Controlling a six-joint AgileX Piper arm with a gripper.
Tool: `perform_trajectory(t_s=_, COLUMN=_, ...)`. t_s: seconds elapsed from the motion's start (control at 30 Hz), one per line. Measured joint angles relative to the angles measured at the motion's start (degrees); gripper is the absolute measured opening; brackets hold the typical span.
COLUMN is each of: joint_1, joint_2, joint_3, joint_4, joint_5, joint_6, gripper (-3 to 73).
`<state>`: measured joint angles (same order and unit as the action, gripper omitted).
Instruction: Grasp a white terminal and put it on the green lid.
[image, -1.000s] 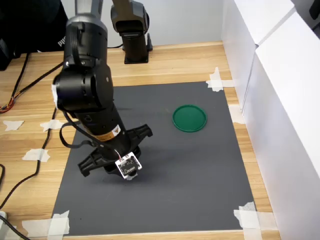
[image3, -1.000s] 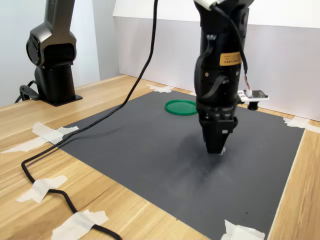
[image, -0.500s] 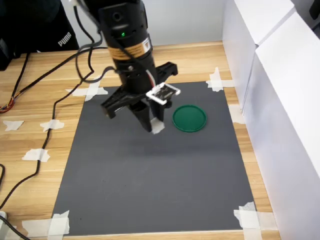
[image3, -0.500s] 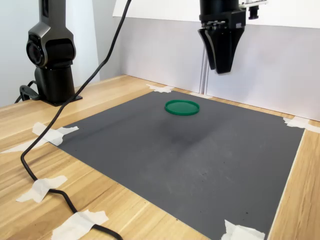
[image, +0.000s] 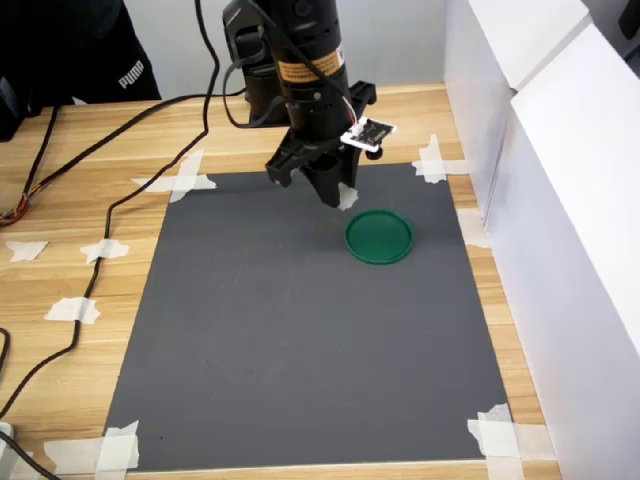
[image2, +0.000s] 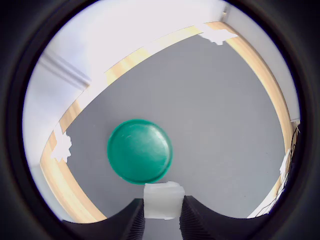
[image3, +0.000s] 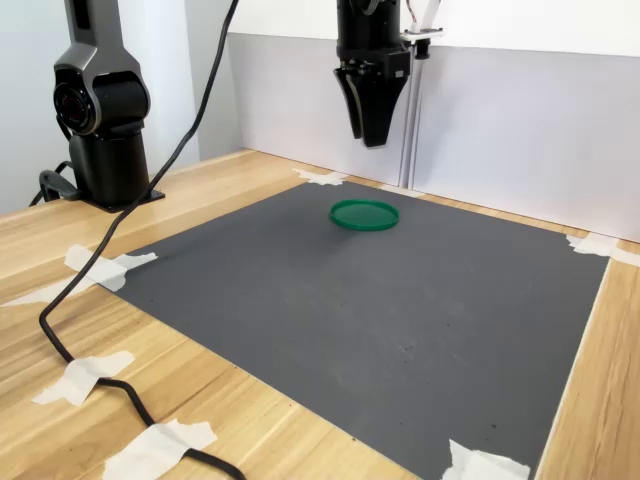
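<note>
Above the mat, claw (image2: 162, 220) gripping white terminal (image2: 163, 200), green lid (image2: 140, 150) unobstructed

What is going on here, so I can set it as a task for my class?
A single robot arm is carrying a small white terminal, pinched between the fingers of its gripper. The arm is raised above a dark grey mat taped to a wooden table. A round green lid lies flat on the mat with nothing on it. In the wrist view the white piece sits just at the lid's edge, so it has not yet been set down.
</note>
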<state>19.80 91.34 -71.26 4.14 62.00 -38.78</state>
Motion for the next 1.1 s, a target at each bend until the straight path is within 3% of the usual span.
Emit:
perform_trajectory(t_s=0.4, joint_1=9.7, joint_2=0.0, joint_3=2.0, joint_4=-2.9, joint_5=-2.6, joint_6=4.9, gripper=26.5)
perform_trajectory(t_s=1.1, joint_1=10.2, joint_2=6.9, joint_3=2.1, joint_4=-4.1, joint_5=-7.4, joint_6=10.1, gripper=26.5)
